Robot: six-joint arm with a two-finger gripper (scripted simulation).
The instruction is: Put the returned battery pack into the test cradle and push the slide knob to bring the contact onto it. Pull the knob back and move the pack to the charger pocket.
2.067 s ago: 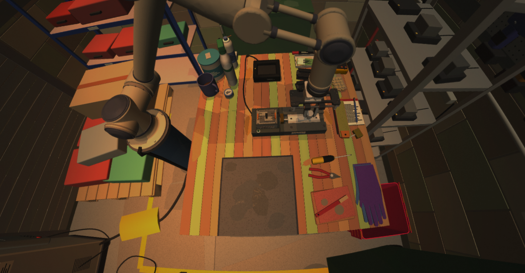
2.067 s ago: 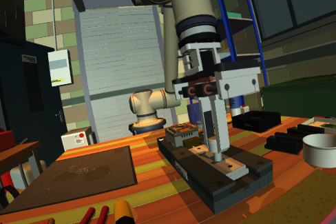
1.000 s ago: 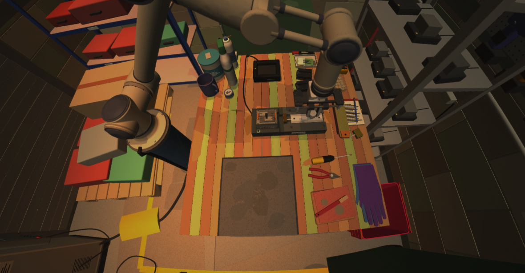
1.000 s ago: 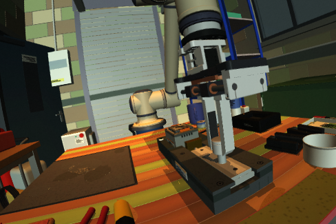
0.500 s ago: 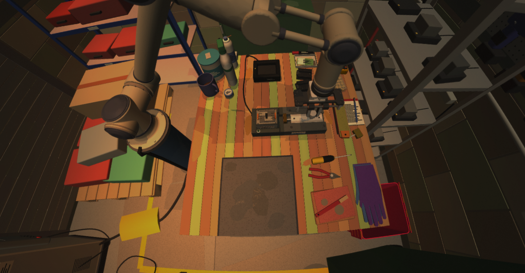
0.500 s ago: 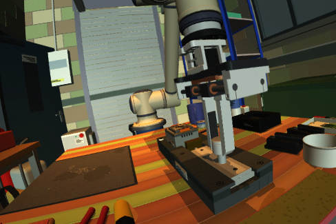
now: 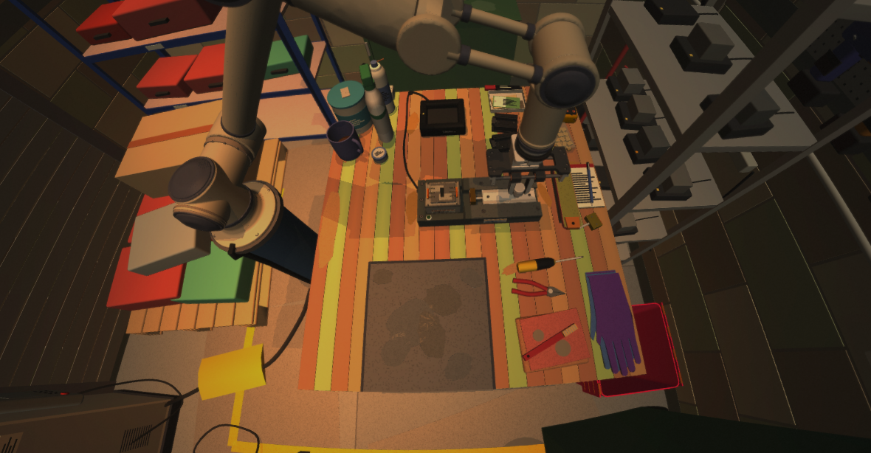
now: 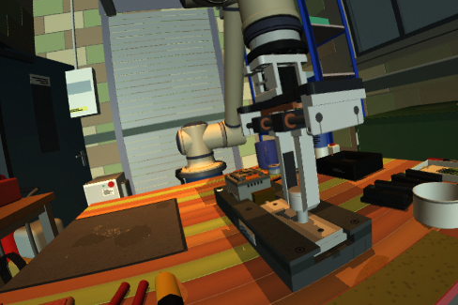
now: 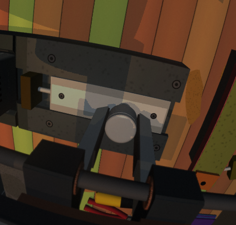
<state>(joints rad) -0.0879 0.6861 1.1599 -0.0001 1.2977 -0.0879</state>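
Note:
The battery pack (image 7: 441, 195) (image 8: 247, 182) sits in the test cradle at the left end of the dark fixture (image 7: 479, 204) (image 8: 291, 231), its right side partly hidden by the brown contact block (image 9: 28, 90) (image 8: 261, 194). A thin rod joins that block to the pale slide plate (image 9: 107, 99). The round grey slide knob (image 9: 120, 125) (image 8: 298, 201) (image 7: 516, 188) stands on the plate toward the fixture's right end. The black charger (image 7: 443, 116) (image 8: 349, 163) lies farther back on the bench. My gripper (image 9: 119, 129) (image 8: 297, 205) (image 7: 518, 187) reaches straight down and is closed around the knob.
The fixture's raised dark rails flank the slide plate. A white bowl (image 8: 435, 203) and black blocks (image 8: 392, 191) lie to the right; a screwdriver (image 7: 536, 264), red pliers (image 7: 536, 288) and a grey mat (image 7: 427, 324) lie nearer the front edge. A mug (image 7: 345, 140) and bottles stand at back left.

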